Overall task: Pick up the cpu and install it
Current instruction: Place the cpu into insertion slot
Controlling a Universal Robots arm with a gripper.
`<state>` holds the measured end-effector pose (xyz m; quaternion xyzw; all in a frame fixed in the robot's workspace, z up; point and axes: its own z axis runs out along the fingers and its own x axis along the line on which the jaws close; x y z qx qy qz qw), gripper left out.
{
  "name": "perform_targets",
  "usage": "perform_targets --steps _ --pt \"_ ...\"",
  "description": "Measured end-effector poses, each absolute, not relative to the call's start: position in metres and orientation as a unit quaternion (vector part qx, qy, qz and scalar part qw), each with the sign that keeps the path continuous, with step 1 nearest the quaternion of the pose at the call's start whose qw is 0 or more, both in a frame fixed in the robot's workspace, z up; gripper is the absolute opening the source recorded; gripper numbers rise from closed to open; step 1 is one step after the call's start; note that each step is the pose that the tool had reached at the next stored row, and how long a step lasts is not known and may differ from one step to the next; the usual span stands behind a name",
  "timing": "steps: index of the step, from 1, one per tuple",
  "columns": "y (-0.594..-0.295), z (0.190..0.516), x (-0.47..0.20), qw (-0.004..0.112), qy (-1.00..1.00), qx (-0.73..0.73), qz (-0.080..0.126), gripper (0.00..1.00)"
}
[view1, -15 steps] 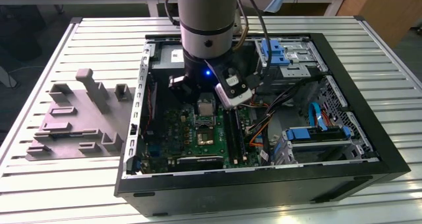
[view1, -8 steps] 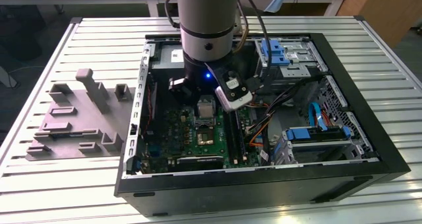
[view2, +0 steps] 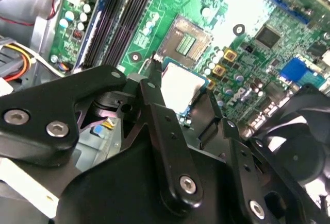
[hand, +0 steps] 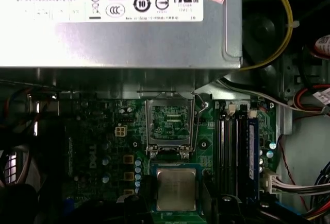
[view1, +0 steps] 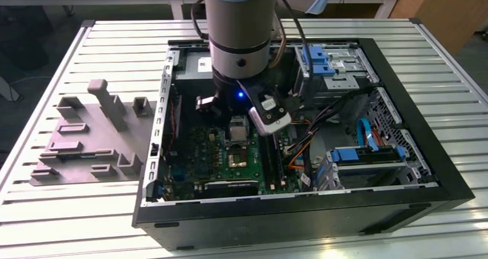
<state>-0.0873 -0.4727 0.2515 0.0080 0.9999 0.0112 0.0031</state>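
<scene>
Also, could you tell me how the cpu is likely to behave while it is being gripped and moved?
The cpu looks like a thin, flat, metal-topped square, so it is probably stiff and light. Its smooth top and slim edges suggest it could slip in the end effector pinching its sides. Being flat, it should not roll.

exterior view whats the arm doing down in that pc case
The robot arm reaches into the open computer case, with its gripper over the green motherboard. In the second wrist view its fingers are closed on either side of the cpu, a small silvery square held just above the board. The metal-framed socket lies open and empty right beside it, so the cpu is not yet installed.
</scene>
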Motion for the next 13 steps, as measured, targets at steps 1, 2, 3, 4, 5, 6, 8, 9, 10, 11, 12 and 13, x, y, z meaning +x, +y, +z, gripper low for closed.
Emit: perform_targets --steps 1,2,3,4,5,6,8,9,10,11,12,13 --pt "-0.4742 0.251 -0.0873 0.003 1.0 0.008 0.011 0.47" --pt "-0.4754 0.2505 -0.0873 0.003 1.0 0.008 0.011 0.47" --pt "-0.4766 0.2498 -0.0873 0.003 1.0 0.008 0.011 0.47" --pt "-0.4773 0.2491 -0.0873 0.003 1.0 0.008 0.011 0.47" --pt "-0.4775 0.2483 -0.0873 0.003 1.0 0.008 0.011 0.47" --pt "-0.4775 0.2477 -0.0873 0.003 1.0 0.008 0.011 0.47" --pt "-0.4776 0.2476 -0.0873 0.003 1.0 0.008 0.011 0.47" --pt "-0.4776 0.2475 -0.0873 0.003 1.0 0.008 0.011 0.47" --pt "-0.4776 0.2475 -0.0873 0.003 1.0 0.008 0.011 0.47" --pt "-0.4776 0.2475 -0.0873 0.003 1.0 0.008 0.011 0.47" --pt "-0.4776 0.2475 -0.0873 0.003 1.0 0.008 0.011 0.47" --pt "-0.4776 0.2474 -0.0873 0.003 1.0 0.008 0.011 0.47"
